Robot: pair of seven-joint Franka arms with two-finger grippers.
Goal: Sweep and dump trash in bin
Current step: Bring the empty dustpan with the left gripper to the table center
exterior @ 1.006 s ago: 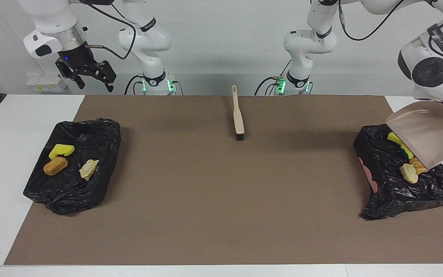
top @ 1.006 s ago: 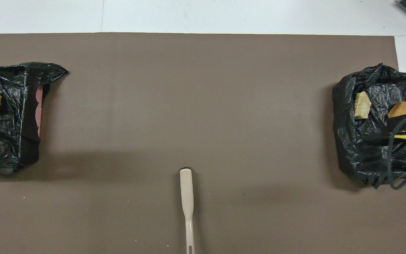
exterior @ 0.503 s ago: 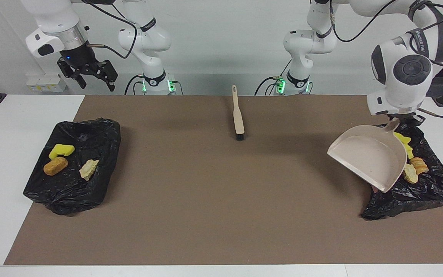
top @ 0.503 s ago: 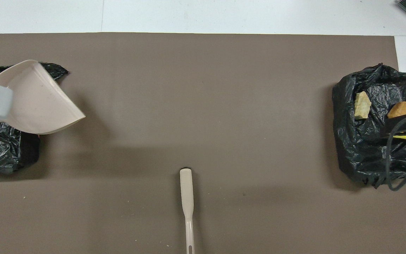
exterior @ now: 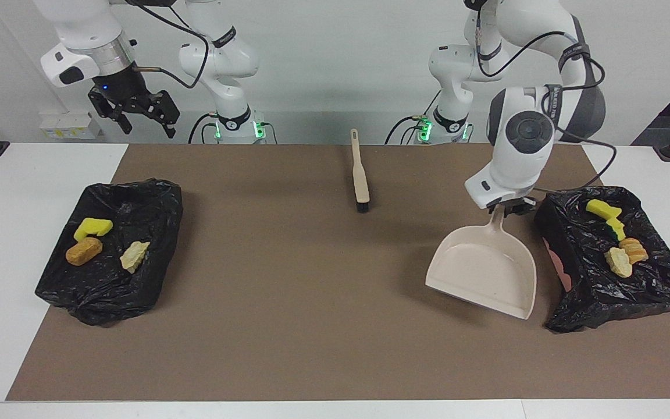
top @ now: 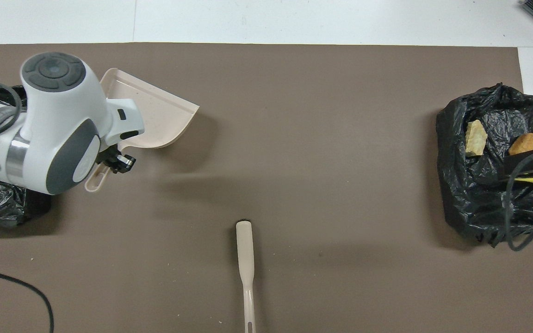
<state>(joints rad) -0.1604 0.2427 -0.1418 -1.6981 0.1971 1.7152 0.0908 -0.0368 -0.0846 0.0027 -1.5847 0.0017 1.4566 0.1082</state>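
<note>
**Dustpan held over the mat beside one of two lined bins**

A brown mat (exterior: 312,326) covers most of the white desk (exterior: 15,244), leaving bare white margins at both ends and along the edge farthest from the robots. The wide middle of the mat is open; only a beige brush (exterior: 360,174) lies there, close to the robots' edge, handle toward them. One black-lined bin (exterior: 608,291) sits at the left arm's end of the mat, a second bin (exterior: 102,291) at the right arm's end.

The left tool (exterior: 506,208) is clamped narrowly on the handle of the beige dustpan (exterior: 486,273), which hangs tilted over the mat just beside the first bin, its pan bare. The right tool (exterior: 137,113), jaws spread wide and holding nothing, waits raised near the robots' edge, above the second bin's end.

The trash (exterior: 619,262) lies in the bins. In the first bin: yellow sponge bits, one green-topped, an orange-tan striped chunk and a pale cream lump, apparently four pieces, though the sponge bits overlap. In the second: three pieces, namely one yellow sponge bit (exterior: 93,227), one orange-tan chunk (exterior: 84,251) and one pale lump (exterior: 134,256), lying apart.
</note>
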